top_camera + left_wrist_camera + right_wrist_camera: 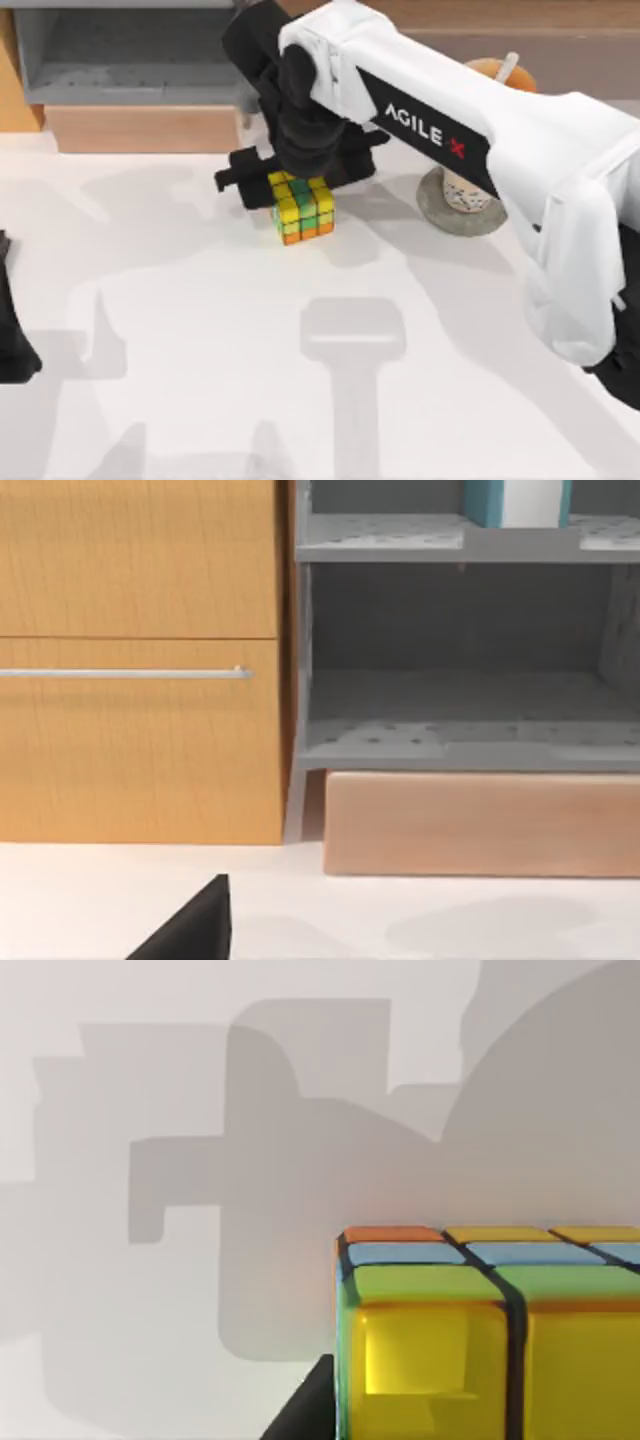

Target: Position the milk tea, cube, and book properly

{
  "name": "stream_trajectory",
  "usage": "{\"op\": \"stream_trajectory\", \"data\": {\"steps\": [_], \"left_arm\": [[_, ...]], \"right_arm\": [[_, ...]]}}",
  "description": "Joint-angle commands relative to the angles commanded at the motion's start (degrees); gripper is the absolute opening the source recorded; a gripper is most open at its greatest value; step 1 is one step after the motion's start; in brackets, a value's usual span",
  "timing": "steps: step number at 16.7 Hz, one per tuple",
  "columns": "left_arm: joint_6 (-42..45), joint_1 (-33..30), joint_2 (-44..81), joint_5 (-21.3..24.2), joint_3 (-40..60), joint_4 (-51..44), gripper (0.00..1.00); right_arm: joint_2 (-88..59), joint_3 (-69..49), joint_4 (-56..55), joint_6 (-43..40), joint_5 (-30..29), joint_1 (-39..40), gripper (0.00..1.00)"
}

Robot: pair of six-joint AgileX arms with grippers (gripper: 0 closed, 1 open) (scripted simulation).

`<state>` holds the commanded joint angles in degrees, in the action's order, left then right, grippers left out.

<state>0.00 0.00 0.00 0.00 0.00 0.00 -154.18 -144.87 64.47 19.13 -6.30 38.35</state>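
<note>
My left hand sits parked at the left edge of the white desk, nearest me, and I cannot tell how its fingers stand. Farther in, near the middle of the desk, the small puzzle cube with yellow, green and orange squares on black edges rests on the surface. My right hand is down over the cube's far side, its black body touching or just above the top face; whether the fingers are apart or closed on the cube, I cannot tell. To the right of the cube, partly behind my white right arm, the tall clear cup of orange-beige milk tea with a white straw stands on a flat grey round disc. Farthest back, a grey open shelf unit stands beside a wooden cabinet.
</note>
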Motion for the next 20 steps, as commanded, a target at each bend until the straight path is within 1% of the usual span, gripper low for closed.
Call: {"op": "stream_trajectory", "data": {"steps": [3, 5, 10, 12, 17, 20], "left_arm": [[0.0, 0.0, 0.0, 0.0, 0.0, 0.0, 1.0], [0.0, 0.0, 0.0, 0.0, 0.0, 0.0, 1.0], [0.0, 0.0, 0.0, 0.0, 0.0, 0.0, 1.0], [0.0, 0.0, 0.0, 0.0, 0.0, 0.0, 1.0], [0.0, 0.0, 0.0, 0.0, 0.0, 0.0, 1.0], [0.0, 0.0, 0.0, 0.0, 0.0, 0.0, 1.0]], "right_arm": [[-0.03, -0.07, 0.19, 0.12, 0.04, 0.19, 0.0], [-0.86, -2.24, 2.01, 0.28, 0.16, 0.1, 0.0], [-3.74, -13.98, 9.1, 0.21, -0.04, 0.13, 0.0], [-4.89, -16.67, 11.58, 0.08, -0.04, 0.18, 0.0], [-4.98, -17.05, 11.86, 0.16, -0.03, 0.19, 0.0], [-4.96, -20.57, 11.51, -0.06, 0.57, 0.58, 0.0]]}}
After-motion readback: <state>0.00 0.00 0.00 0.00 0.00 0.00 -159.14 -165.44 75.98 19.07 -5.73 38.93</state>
